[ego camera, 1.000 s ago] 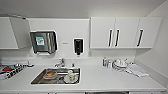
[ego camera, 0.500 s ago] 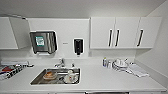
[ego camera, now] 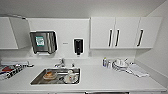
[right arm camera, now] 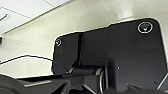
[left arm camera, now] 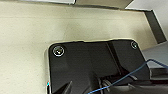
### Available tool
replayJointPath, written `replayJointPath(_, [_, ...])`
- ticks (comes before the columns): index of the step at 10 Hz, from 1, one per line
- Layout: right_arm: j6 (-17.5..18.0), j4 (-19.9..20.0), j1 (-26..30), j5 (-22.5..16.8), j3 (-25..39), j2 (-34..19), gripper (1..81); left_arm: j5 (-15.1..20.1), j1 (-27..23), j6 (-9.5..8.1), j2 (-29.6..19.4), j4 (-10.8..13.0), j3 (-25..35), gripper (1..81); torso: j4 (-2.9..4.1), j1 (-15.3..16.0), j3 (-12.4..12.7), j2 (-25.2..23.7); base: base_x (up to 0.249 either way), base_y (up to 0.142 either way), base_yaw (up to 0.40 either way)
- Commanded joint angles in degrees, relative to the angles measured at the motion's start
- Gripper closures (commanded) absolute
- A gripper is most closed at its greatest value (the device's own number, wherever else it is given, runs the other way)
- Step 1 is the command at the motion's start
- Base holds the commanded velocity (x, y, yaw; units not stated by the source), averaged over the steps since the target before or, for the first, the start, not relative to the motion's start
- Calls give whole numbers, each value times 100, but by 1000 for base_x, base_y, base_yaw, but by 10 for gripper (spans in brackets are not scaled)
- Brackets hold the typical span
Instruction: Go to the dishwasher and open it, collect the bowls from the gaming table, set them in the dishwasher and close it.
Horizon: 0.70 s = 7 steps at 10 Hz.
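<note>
A steel sink [ego camera: 37,79] holding dishes is set in the white counter [ego camera: 105,78], below wall cupboards [ego camera: 125,32]. Whether either hand is spread or pressed together cannot be told.

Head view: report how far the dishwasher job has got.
Nothing looks done yet. The robot faces a white kitchen counter with a steel sink holding dishes, under white wall cabinets. No bowl is in hand. Opening the dishwasher, fetching the bowls, loading and closing all remain.
</note>
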Motion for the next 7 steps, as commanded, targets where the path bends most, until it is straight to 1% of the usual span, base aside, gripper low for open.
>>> replayJointPath(1, [309, 339, 566, -381, 1988, -1502, 10, -406, -293, 3, -1271, 40, 1280, 10, 0, 0, 0, 0, 0, 0, 0])
replayJointPath(2, [335, 375, 688, -390, 2755, -2068, 10, -633, -285, -6, -1645, 40, 1689, 10, 0, 369, 0, -573, 0, 0, 0])
replayJointPath(3, [335, 375, 776, -390, 3216, -2431, 10, -748, -293, -6, -2032, 40, 2103, 10, 0, 372, 0, -579, 0, 0, 0])
replayJointPath(4, [335, 383, 830, -390, 3543, -2766, 10, -828, -302, -6, -2534, 40, 2648, 10, 0, 404, -452, -634, 0, 0, 0])
replayJointPath(5, [335, 375, 891, -390, 3790, -3014, 10, -890, -311, 3, -2879, 49, 3003, 10, 0, 479, -552, -754, 0, 0, 0])
replayJointPath(6, [326, 375, 987, -381, 4247, -3295, 10, -995, -311, 3, -3178, 49, 3302, 10, 0, 561, -634, -894, 0, 0, 0])
replayJointPath(7, [326, 383, 1093, -372, 4807, -3653, 10, -1074, -311, 11, -3561, 57, 3763, 10, 0, 664, -785, -1058, 0, 0, 0])
